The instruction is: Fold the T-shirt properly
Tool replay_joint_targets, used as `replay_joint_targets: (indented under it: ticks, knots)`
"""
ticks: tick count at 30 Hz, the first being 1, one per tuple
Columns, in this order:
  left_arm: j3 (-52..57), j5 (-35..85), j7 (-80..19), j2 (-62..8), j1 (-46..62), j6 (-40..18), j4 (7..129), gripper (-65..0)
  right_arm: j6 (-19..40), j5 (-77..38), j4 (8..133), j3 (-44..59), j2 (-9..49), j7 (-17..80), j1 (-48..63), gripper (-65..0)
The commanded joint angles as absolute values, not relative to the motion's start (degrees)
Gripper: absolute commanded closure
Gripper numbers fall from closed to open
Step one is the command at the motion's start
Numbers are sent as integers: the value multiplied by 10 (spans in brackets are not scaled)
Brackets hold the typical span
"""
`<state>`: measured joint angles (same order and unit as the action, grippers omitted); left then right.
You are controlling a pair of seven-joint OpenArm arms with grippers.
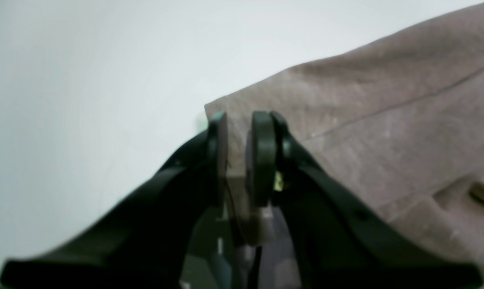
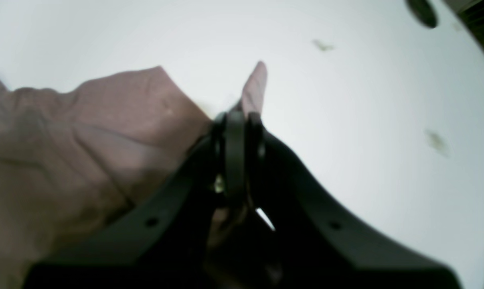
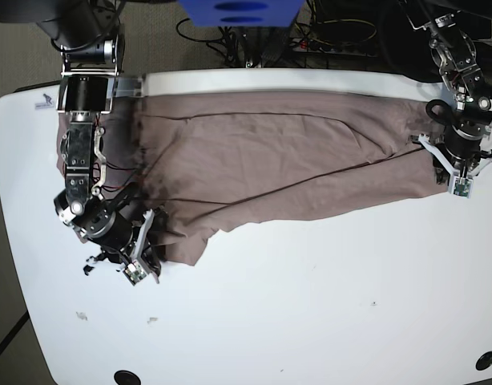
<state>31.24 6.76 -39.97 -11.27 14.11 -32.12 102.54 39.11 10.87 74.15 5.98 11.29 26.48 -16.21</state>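
T-shirt [image 3: 278, 160] stretches across the table's [image 3: 310, 321] far half, left gripper [image 3: 440, 171] at one end, right gripper [image 3: 154, 241] at the other.

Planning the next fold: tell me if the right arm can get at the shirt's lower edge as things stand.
Probably yes. The right gripper is already shut on a corner of the T-shirt at that edge, and bare table lies beside it. The left gripper pinches the far end.

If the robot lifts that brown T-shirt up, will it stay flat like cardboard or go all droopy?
Probably droopy: the T-shirt lies in soft wrinkles on the table. It looks thin, so likely light. The left tool and right tool each pinch an edge, so the middle would likely sag between them.
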Motion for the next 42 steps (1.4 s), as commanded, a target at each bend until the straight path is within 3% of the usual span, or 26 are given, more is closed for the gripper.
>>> replay_joint_targets:
  ticks: [1, 7, 15, 19, 27, 31, 37, 39, 42]
  knots:
    - [317, 72, -390, -121, 141, -317, 1038, -100, 387, 109, 694, 57, 114, 241, -198, -50]
    - [319, 71, -391, -120, 147, -317, 1038, -101, 388, 112, 631, 43, 112, 197, -218, -118]
    - [315, 74, -389, -118, 140, -316, 1034, -96, 384, 95, 712, 51, 117, 214, -159, -38]
    - [314, 74, -389, -118, 138, -316, 1030, -80, 378, 47, 831, 50, 117, 282, -112, -23]
    - [317, 73, -386, -117, 134, -315, 1028, -79, 377, 39, 924, 49, 115, 360, -83, -27]
    - [320, 75, -369, -122, 131, -313, 1025, -127, 399, 74, 939, 55, 118, 353, -87, -25]
    - [320, 76, -361, -124, 127, -313, 1024, -256, 400, 115, 912, 73, 115, 337, -116, -23]
    - [321, 75, -370, -123, 125, -314, 1022, -301, 400, 140, 853, 96, 108, 326, -164, -51]
    - [322, 77, -378, -122, 122, -315, 1022, -246, 400, 149, 813, 107, 104, 316, -198, -95]
